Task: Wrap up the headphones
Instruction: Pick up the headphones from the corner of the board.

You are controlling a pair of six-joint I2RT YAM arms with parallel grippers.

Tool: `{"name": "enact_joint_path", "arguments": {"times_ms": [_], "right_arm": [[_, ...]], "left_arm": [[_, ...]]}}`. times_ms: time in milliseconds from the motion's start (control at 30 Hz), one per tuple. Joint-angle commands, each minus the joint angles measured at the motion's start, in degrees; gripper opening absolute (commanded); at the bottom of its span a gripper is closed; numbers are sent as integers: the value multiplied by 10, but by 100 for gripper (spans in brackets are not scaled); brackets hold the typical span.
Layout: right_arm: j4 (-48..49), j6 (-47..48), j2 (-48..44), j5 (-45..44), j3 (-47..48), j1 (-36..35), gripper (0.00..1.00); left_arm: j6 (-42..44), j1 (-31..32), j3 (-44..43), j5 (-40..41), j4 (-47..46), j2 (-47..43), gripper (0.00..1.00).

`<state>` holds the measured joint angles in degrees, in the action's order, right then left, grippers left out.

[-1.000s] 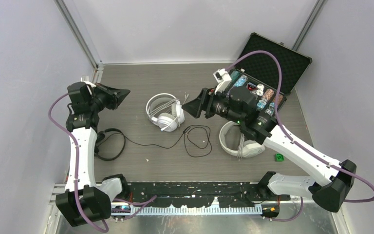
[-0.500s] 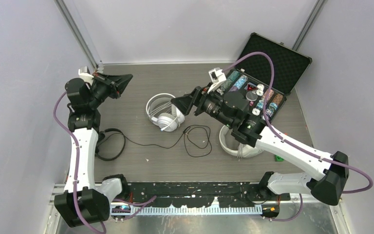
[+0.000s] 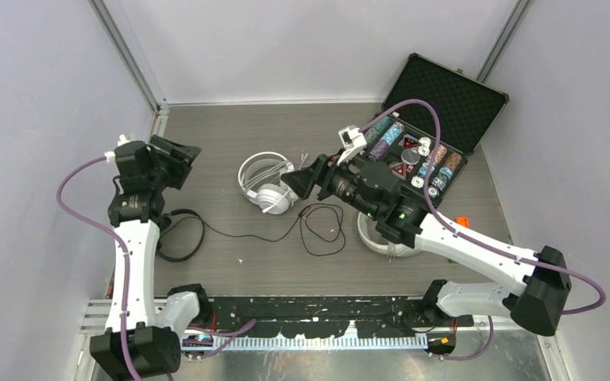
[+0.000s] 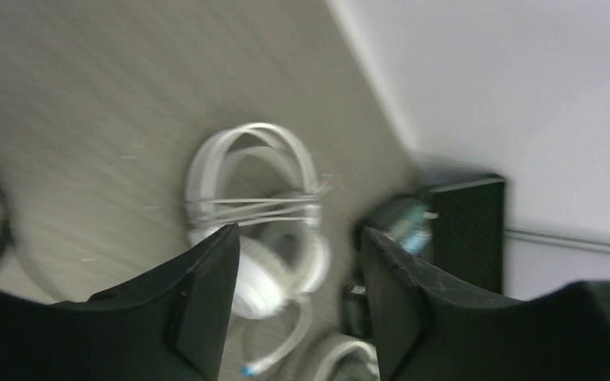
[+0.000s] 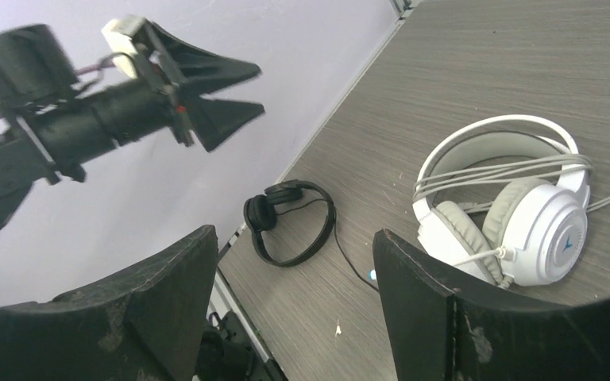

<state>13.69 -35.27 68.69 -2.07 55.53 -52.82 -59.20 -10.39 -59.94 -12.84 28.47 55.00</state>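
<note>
Right wrist shows my right gripper spread, empty, over a wrapped white headset; next, I judge, comes grasping the unwrapped black headset.

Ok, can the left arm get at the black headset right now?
Probably yes: the black headset lies uncovered on the table with nothing between it and the left gripper, which hangs open and empty.
</note>
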Motion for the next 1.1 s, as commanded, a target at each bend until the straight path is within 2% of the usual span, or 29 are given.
{"name": "enact_joint_path", "arguments": {"times_ms": [0, 100, 167, 400, 467, 567, 667, 833, 933, 967, 1067], "right_arm": [[39, -8, -55, -11, -23, -2, 76], [31, -21, -78, -3, -40, -2, 76], [29, -33, -92, 3, -56, -2, 75], [28, -48, -122, 9, -83, -1, 75], [22, -42, -129, 12, -83, -2, 76], [18, -24, -138, 4, -88, -2, 75], [16, -18, -141, -3, -87, -2, 76], [12, -15, -130, 4, -82, -1, 76], [3, -13, -115, -7, -82, -2, 75], [1, -15, -111, -8, -80, -2, 75], [0, -20, -100, -11, -76, -1, 74]], "left_arm": [[115, -9, 47, 132, 71, 28, 61], [153, -11, 77, 176, 101, 58, 64], [167, -11, 103, 176, 94, 76, 64], [183, -25, 167, 139, 13, 163, 63], [194, -38, 171, 108, 1, 187, 60], [198, -45, 174, 118, -2, 210, 58], [180, -45, 187, 95, -37, 233, 52], [173, -45, 183, 48, -82, 292, 51], [171, -45, 166, 38, -77, 318, 41], [176, -45, 160, 30, -73, 323, 34], [185, -45, 146, 18, -51, 307, 4]]}}
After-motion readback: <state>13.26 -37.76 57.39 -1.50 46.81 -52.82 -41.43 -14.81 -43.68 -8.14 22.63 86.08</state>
